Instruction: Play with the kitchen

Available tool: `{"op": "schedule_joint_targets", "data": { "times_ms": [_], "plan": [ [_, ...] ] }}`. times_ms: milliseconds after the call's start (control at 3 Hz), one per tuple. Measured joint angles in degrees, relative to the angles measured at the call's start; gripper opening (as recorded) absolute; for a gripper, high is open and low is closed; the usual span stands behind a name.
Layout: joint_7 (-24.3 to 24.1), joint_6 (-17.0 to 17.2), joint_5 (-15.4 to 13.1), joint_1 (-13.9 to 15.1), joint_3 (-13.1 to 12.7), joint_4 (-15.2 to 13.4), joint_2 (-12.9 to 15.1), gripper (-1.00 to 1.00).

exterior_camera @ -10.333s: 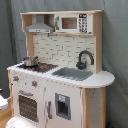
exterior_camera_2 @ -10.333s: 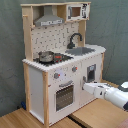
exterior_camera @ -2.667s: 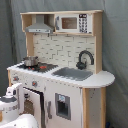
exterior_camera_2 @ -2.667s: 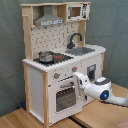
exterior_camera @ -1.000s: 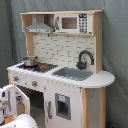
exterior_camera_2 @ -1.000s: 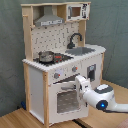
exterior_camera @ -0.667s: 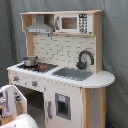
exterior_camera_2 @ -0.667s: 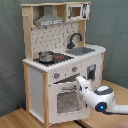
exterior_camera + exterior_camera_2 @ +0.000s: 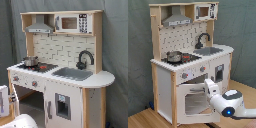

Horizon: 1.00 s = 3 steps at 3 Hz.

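The kitchen (image 9: pixel 65 75) (image 9: pixel 188 60) is a tall white and light-wood toy, seen in both exterior views. It has a hood (image 9: pixel 175 20), a microwave (image 9: pixel 72 22), a black faucet (image 9: pixel 85 59), a grey sink (image 9: pixel 72 73) and a small pot (image 9: pixel 174 57) on the hob. Its windowed oven door (image 9: pixel 195 100) leans outward at the top, and the oven opening (image 9: pixel 31 102) shows dark. My gripper (image 9: pixel 208 85) is at the door's upper right corner. The white arm (image 9: pixel 230 105) reaches in from the second exterior view's lower right.
A grey curtain (image 9: pixel 138 60) hangs behind the kitchen. The kitchen stands on a wooden surface (image 9: pixel 143 120). A cupboard door (image 9: pixel 62 106) with a dark panel sits under the sink. Knobs (image 9: pixel 185 75) line the front above the oven.
The arm came in from the second exterior view's right to the oven door. The door has tipped further out from the front over the last seconds.
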State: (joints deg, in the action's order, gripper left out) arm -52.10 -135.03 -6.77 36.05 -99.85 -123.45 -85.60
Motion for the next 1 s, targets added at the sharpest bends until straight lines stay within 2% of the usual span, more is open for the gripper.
{"op": "schedule_joint_targets", "data": {
  "times_ms": [333, 667, 1000],
  "plan": [
    [0.01, 4.88, 0.00, 0.04, -0.31, 3.18, 0.48, -1.00],
    [0.48, 9.51, 0.01, -0.35, -1.47, 4.31, 0.94, -1.00],
    [0.44, 10.25, 0.01, -0.61, -1.81, 4.32, 1.05, 1.00]
  ]
}}
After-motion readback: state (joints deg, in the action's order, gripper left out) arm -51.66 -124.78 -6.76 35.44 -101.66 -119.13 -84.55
